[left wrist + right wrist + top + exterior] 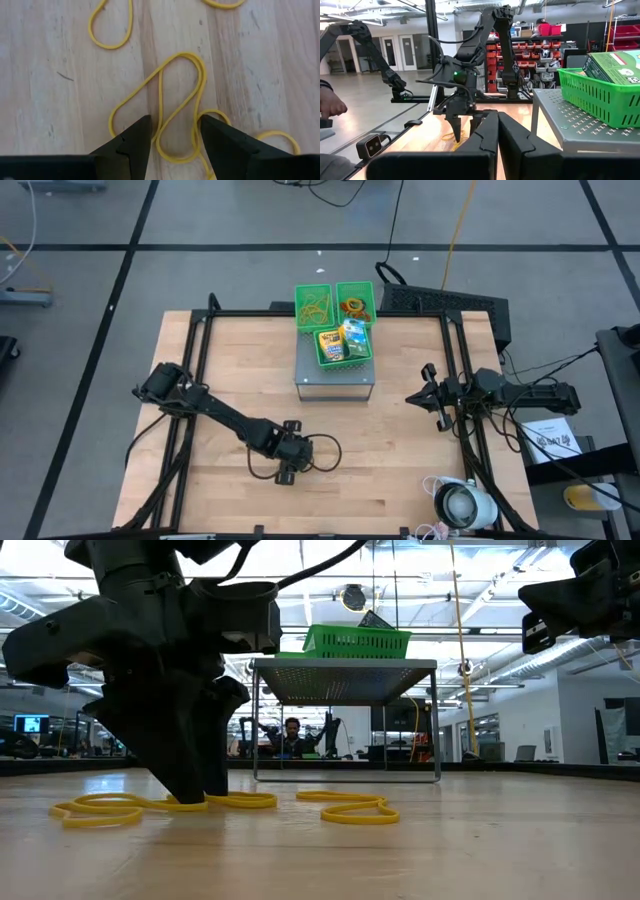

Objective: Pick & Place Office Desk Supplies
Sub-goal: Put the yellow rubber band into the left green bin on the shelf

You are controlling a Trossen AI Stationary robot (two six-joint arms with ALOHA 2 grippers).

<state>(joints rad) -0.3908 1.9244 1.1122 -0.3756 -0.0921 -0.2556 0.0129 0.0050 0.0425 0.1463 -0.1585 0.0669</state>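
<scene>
**A:** Left gripper (172, 135), state?

**B:** Down at the table (400, 450), fingers partly apart, tips on the wood. A loop of yellow rubber band (175, 107) runs between them, lying flat on the surface; the fingers straddle it without closing on it. In the low view the tips stand on the bands (230, 803), which spread out to either side of the gripper.

**A:** And where on the table?

**B:** Near the front edge, left of centre. The left arm reaches in from the left side.

**A:** Right gripper (432, 396)?

**B:** Fingers fully together, holding nothing. It hangs above the table at the right side, pointing toward the centre, well apart from the bands.

**A:** Other supplies?

**B:** At the back centre stands a grey metal stand (335, 380) carrying green mesh bins (345, 355). One bin holds a tangle of bands (316, 306), another holds coloured rings (354, 307), and the front bin holds a crayon box (330, 345) beside a green-white packet (354, 338).

**A:** Anything else?

**B:** A white round device (462, 505) sits at the front right corner.
</scene>
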